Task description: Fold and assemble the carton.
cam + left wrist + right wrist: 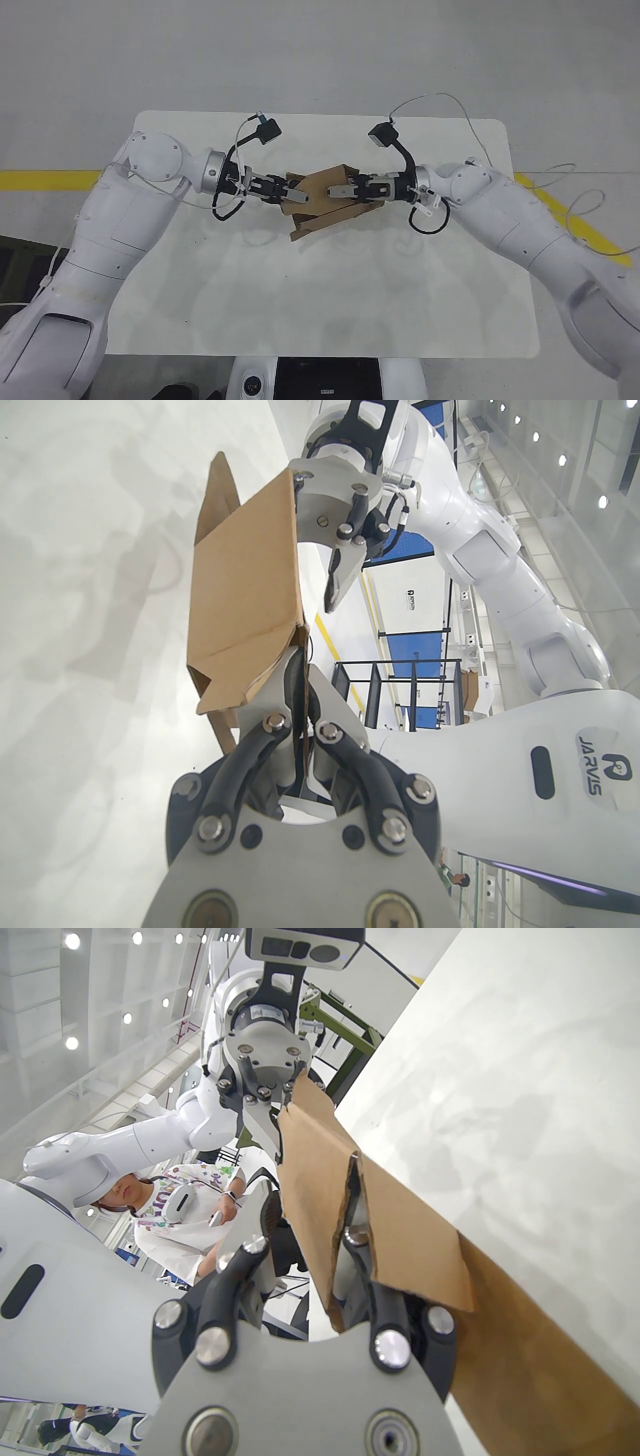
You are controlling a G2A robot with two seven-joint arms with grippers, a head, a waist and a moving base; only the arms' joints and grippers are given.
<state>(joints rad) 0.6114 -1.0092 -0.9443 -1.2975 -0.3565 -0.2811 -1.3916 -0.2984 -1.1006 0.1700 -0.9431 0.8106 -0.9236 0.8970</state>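
The carton [318, 205], brown and only partly opened, sits over the middle of the white table [400, 290], between the 2 grippers that meet it from opposite sides. The top view does not show whether its lower edge touches the tabletop.

The left gripper [283, 190] is clamped on the carton. In the left wrist view its 2 fingers are pressed together on a thin cardboard edge at a corner of the folded panel, and the fingertips themselves show on either side of that cardboard.

The right gripper [345, 189] stands with its jaws apart at the carton's other side. In the right wrist view 1 finger [257, 1215] is bare and clear of the cardboard. The other finger [350, 1234] is mostly covered by a flap, so 1 panel lies between them. Whether the hidden finger touches the panel is hard to make out. The carton's far flaps are cut off by the nearer panel in both wrist views.
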